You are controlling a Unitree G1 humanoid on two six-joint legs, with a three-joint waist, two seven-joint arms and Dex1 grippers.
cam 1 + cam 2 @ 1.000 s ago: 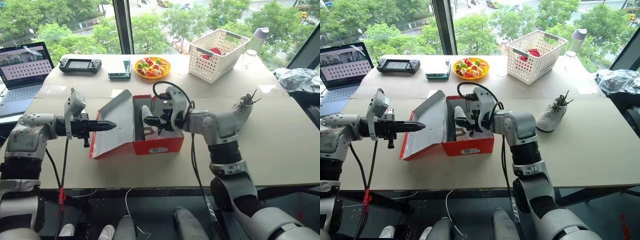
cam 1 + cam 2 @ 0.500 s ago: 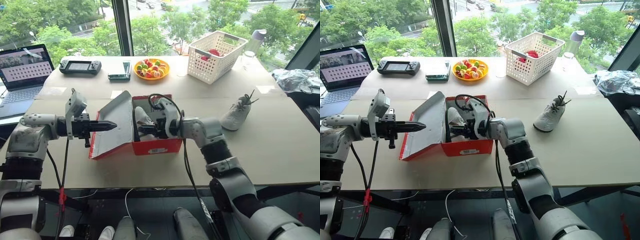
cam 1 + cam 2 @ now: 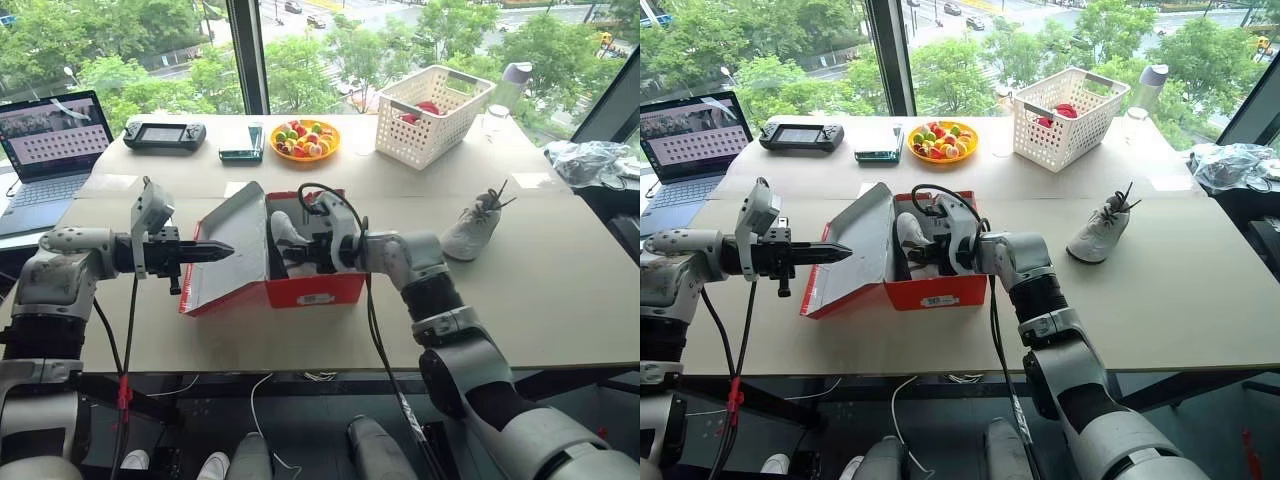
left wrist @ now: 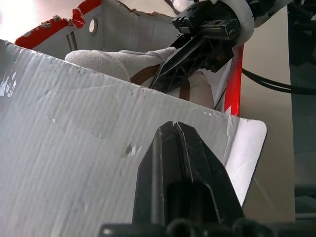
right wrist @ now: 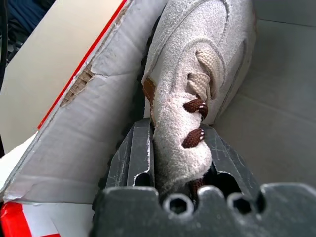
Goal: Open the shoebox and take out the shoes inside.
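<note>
The red shoebox [image 3: 300, 285] sits open in the middle of the picture — one shoe [image 3: 475, 232] is out, on the table to its right. My right pincer [image 5: 175, 163] squeezes the last shoe [image 5: 197, 79] inside; my left pincer [image 3: 222, 251] is clenched empty by the lid

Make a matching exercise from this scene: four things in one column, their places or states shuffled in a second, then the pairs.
Things:
1. shoe in the shoebox
2. second shoe
3. left pincer
4. shoebox lid

States:
A. swung open, grey inside showing
B. out on the table
C. shut, empty
D. gripped by the right pincer

Pairs: 1-D, 2-B, 3-C, 4-A
</note>
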